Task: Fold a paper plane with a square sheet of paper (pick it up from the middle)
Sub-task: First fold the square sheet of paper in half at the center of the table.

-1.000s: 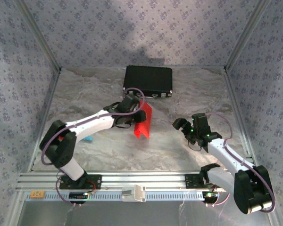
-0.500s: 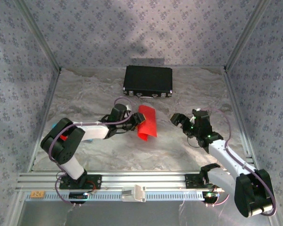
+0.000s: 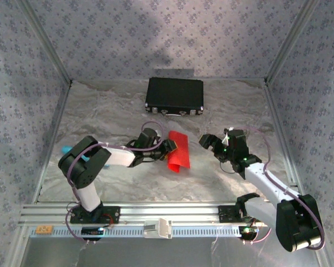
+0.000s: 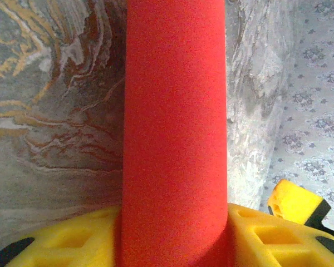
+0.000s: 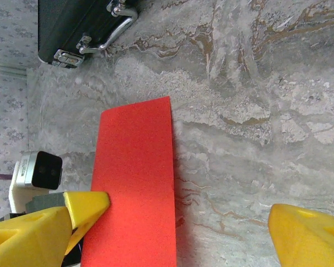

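Down at the near edge, the aluminium rail (image 3: 156, 212) and both arm bases sit out of the way. Past them is a bare stretch of marbled table (image 3: 117, 178), so there's loads of free room on that side.

Mid-table is where it gets tight. The left gripper (image 3: 168, 146) lies low, reaching rightward. Its yellow pads (image 4: 72, 245) are pinched on one end of the square sheet of paper (image 3: 179, 153), which sits mid-table between the two claws. From the left wrist the sheet runs straight out from the pads, bowed like a half tube. I can't tell if it's properly creased or if the free end touches the table.

The right gripper (image 3: 210, 143) sits just beside the paper with its jaws wide apart and nothing in them. Both yellow fingertips are clear of the paper's edge.

What I'd worry about:
- A fingertip could nudge the sheet and skew it before any fold is lined up.
- If the right claw bites off-centre, the crease would probably come out crooked.
- If the two claws pull against each other, thin paper like this could crumple or tear.
- If the left claw lets go early, the bow might just spring flat.

A small turquoise object (image 3: 65, 149) lies by the left arm's elbow, well apart from the paper. Further back, the black case (image 3: 175, 94) sits near the far wall, handle facing this way, with open table between it and the paper. The frame posts and side walls are well clear.
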Motion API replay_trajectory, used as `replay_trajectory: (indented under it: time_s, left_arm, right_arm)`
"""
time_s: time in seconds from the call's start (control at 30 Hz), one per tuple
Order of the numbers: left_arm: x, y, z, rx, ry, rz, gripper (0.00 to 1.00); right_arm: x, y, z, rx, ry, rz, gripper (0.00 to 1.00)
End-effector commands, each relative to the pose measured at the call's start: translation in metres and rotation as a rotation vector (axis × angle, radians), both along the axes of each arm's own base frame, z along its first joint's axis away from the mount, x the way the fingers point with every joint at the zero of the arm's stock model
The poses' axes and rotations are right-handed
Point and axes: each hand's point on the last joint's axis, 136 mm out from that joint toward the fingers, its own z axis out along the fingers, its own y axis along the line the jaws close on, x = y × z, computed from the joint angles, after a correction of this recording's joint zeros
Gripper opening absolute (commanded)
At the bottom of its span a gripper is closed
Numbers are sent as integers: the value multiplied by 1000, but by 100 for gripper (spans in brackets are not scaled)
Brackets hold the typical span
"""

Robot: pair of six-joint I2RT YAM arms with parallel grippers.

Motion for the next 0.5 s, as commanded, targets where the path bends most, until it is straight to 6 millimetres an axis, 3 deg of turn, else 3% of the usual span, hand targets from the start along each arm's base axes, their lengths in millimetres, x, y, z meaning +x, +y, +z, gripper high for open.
replay_trajectory:
  time_s: [0.0, 0.4, 0.47]
  left_arm:
    - [3, -5, 1, 16, -24, 1, 47]
    - [-4, 6, -10, 201, -40, -53, 53]
    - [-5, 11, -10, 266, -60, -60, 58]
  right_arm:
    - [4, 6, 10, 2, -33, 34, 93]
    - [1, 4, 3, -1, -13, 23, 93]
    - [0, 4, 2, -1, -9, 24, 93]
